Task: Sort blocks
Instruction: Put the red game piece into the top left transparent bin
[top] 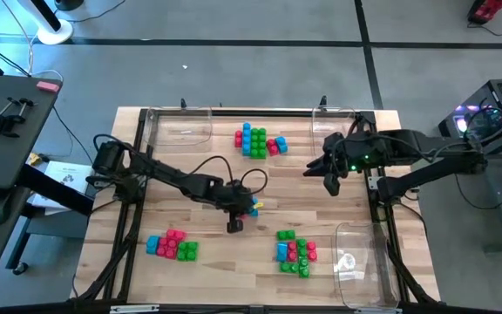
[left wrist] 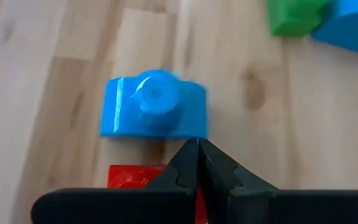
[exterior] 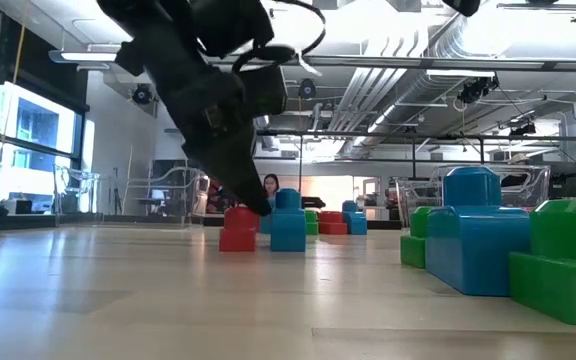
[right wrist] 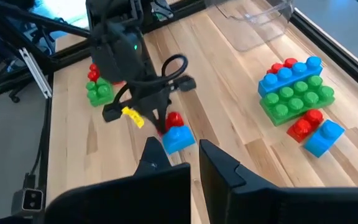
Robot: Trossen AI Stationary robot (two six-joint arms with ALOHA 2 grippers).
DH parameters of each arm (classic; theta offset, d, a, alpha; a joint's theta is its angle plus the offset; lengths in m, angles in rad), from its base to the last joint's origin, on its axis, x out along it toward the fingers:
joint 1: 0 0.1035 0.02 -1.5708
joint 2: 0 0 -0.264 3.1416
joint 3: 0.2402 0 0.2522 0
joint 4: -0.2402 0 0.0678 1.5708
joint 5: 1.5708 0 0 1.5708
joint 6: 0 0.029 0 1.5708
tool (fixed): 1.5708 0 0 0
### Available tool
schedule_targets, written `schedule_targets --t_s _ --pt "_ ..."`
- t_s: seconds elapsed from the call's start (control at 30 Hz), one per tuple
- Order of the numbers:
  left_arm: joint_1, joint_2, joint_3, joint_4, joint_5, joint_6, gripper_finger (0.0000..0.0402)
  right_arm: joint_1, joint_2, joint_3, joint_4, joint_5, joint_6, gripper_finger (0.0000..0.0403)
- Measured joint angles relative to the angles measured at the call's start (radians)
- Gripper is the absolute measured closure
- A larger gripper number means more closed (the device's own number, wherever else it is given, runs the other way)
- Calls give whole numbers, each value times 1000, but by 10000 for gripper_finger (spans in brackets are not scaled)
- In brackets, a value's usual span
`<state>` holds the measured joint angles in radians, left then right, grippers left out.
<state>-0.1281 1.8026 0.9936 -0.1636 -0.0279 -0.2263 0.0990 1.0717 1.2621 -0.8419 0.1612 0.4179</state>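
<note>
Near the table's middle, the left gripper (left wrist: pixel 197 163) has its fingers pinched together, empty, between a red block (exterior: pixel 237 229) and blue block (left wrist: pixel 153 112), so lifting risks nudging both; the right gripper (top: pixel 329 177), closed, hovers far right.

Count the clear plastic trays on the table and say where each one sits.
3: one tray at the far left corner, one at the far right corner, one at the near right corner. None seems hidden.

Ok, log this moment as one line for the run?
left gripper shut, at red block beside blue block | right gripper shut, raised, empty | trays empty
</note>
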Motion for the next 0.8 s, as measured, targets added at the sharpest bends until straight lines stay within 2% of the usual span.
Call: schedule_targets --t_s 0.33,0.5,0.67,0.8 --pt "18 -82 -2 -319 -4 20 401 0 0 -1 -7 3 -16 403" --pt "-3 -189 -2 -512 -2 -11 401 0 0 -1 -8 42 -19 403" --pt "-26 -336 -2 -551 -6 -174 401 0 0 -1 -8 45 -34 403" --pt "-40 -397 -2 -525 -81 -389 387 0 0 -1 -8 48 -44 403"
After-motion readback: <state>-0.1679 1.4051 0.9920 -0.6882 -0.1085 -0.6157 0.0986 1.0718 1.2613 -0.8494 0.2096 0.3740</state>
